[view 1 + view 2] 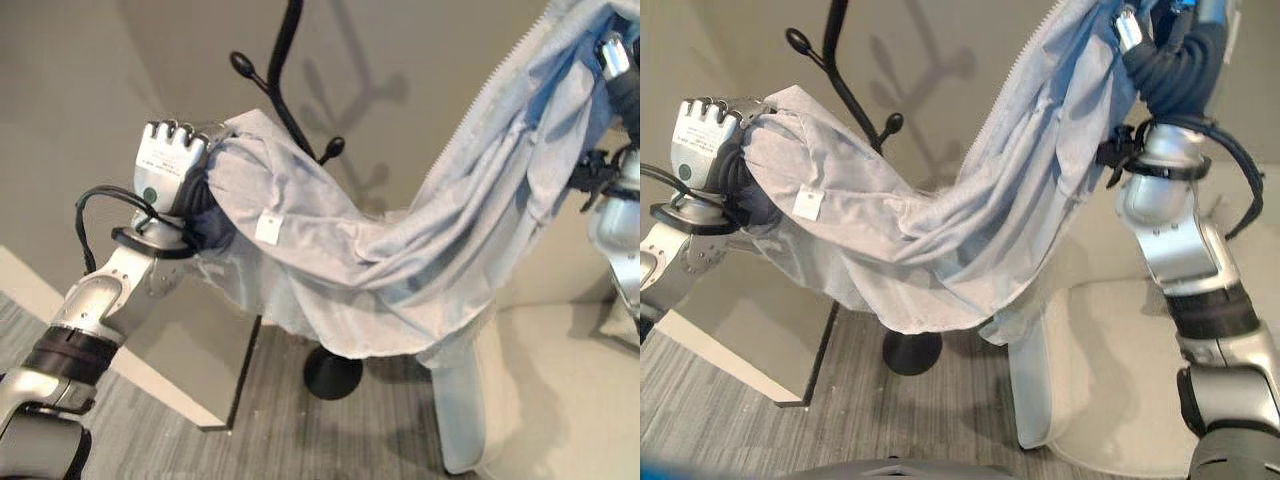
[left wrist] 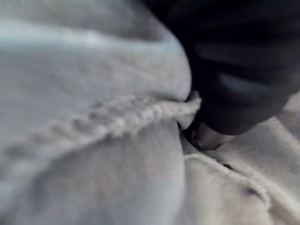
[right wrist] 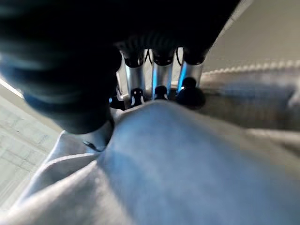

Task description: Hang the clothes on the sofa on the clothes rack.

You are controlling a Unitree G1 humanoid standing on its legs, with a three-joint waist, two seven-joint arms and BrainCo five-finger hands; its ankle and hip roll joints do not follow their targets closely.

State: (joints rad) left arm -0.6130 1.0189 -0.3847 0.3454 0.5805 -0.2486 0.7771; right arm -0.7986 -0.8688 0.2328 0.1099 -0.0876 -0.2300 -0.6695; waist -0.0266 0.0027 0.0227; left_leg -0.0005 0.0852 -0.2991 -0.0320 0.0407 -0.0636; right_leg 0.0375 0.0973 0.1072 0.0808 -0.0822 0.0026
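One pale blue-grey jacket (image 1: 420,250) hangs stretched in the air between the two hands, sagging in the middle like a hammock, with its zipper edge running up toward the upper right. A small white tag (image 1: 268,228) shows on the fabric near the left end, and the pale side of the sofa reaches down to the floor on the lower right. The left hand (image 1: 168,160) is raised at the jacket's left end, fingers curled over with the cloth bunched round them; its wrist view shows the dark cover pressed against a seam of the fabric. The right hand (image 1: 1140,45) holds the other end high at the upper right, and its wrist view shows the silver fingers (image 3: 161,77) bent down onto the cloth, gripping a fold. Just behind the jacket stands the black clothes rack (image 1: 285,60), its curved, knob-tipped hooks rising above the fabric and its round base (image 1: 332,372) on the grey floor (image 1: 300,440) beneath the sagging middle. A pale wall (image 1: 80,80) lies behind.
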